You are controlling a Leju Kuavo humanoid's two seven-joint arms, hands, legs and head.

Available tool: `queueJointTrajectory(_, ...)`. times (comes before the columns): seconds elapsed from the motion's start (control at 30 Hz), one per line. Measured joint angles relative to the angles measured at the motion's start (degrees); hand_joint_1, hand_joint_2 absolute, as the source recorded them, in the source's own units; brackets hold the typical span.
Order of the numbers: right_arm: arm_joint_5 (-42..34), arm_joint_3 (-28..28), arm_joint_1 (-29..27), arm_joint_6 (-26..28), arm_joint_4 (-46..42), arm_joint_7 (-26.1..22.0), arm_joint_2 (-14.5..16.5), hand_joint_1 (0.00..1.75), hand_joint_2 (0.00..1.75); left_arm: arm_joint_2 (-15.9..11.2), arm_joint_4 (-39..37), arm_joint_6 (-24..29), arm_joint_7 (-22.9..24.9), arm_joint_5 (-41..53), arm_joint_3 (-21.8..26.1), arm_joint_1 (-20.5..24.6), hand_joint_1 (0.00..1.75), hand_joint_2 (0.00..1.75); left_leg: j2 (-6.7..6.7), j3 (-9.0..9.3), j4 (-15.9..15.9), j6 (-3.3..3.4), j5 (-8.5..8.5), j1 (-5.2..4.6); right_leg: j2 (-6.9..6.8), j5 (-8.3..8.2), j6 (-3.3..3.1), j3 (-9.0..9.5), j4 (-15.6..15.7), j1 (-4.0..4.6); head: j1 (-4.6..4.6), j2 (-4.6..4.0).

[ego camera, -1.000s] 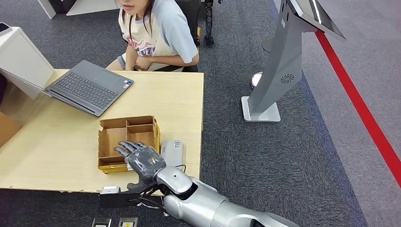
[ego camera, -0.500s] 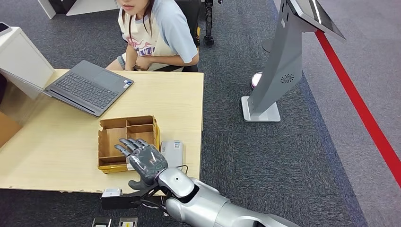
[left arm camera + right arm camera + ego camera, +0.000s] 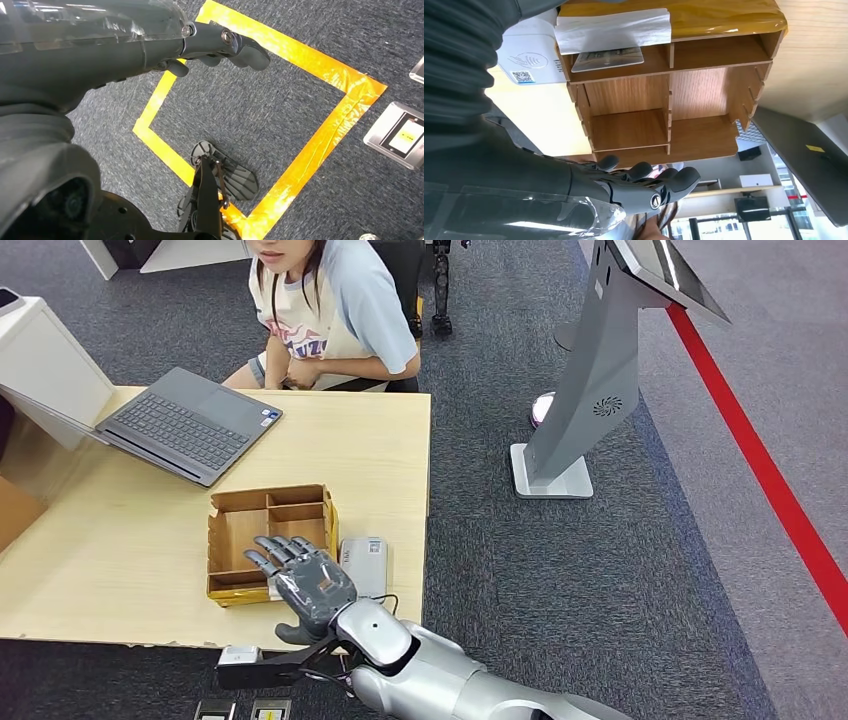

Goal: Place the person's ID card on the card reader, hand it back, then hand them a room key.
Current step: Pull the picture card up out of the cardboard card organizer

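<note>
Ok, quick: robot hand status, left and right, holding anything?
Left robot hand: hanging over the floor, fingers curled in, holding nothing.
Right robot hand: open over the wooden organizer, fingers apart, holding nothing.

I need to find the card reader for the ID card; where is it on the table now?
In the head view, the white card reader lies near the table's front right corner, directly right of the wooden tray and just beyond the right hand.
</note>
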State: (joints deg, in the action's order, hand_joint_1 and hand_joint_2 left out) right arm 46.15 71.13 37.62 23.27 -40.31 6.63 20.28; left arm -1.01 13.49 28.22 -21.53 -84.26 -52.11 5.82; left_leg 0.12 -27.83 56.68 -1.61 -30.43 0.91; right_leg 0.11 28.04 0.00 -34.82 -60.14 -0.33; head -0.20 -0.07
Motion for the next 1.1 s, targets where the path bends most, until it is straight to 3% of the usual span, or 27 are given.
queueJointTrajectory(0.5, 4.7, 2.3, 0.0, 9.5, 3.9, -2.6, 0.0, 0.00, 1.75, 0.0, 0.0, 0.2, 0.3, 0.9, 0.0, 0.0, 0.00, 0.00, 0.00, 0.00, 0.0, 0.00, 0.00, 0.00, 0.00, 0.00, 0.00, 0.00, 0.0, 0.00, 0.01, 0.00)
queueJointTrajectory(0.87, 4.8, 2.8, 0.2, 9.7, 6.5, -3.7, 0.0, 0.00, 1.75, 0.0, 0.0, 0.6, 0.6, 1.3, -0.1, 0.0, 0.00, 0.00, 0.00, 0.01, 0.0, 0.00, 0.00, 0.00, 0.00, 0.00, 0.00, 0.00, 0.0, 0.00, -0.01, 0.00)
queueJointTrajectory(1.1, 4.3, 3.1, 0.4, 6.4, 7.6, -4.8, 0.0, 0.00, 1.75, 0.0, 0.0, 0.5, 0.6, 1.4, -0.2, 0.0, 0.00, 0.00, 0.00, 0.00, 0.0, 0.00, 0.00, 0.00, 0.00, 0.00, 0.00, 0.00, 0.0, 0.00, 0.00, 0.00)
